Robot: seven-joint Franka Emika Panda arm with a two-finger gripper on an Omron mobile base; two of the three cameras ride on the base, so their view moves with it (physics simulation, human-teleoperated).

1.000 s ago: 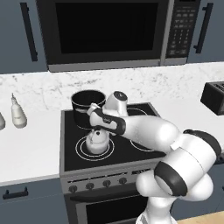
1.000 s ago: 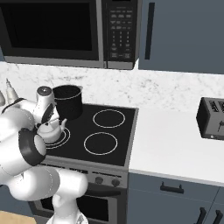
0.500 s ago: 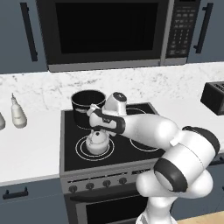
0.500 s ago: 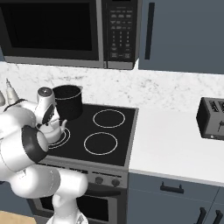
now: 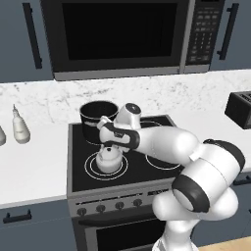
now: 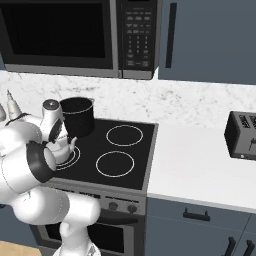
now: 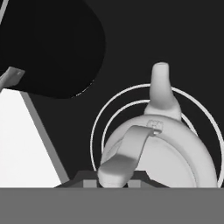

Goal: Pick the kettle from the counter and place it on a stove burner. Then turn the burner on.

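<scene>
Jaws are still pinching the kettle (image 5: 109,159) handle tight. Kettle's sitting on the stove burner (image 5: 93,169) near the cooktop's front-left corner, and the gripper (image 5: 107,143) isn't moving from a second ago.

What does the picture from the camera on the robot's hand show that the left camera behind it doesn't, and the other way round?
Hand view alone: the kettle's handle from close up, reaching down to the gripper, and its spout crossing the burner rings.

Left base view alone: the microwave, two white bottles, toaster and stove knobs.

Both: kettle, black pot, black cooktop.
</scene>
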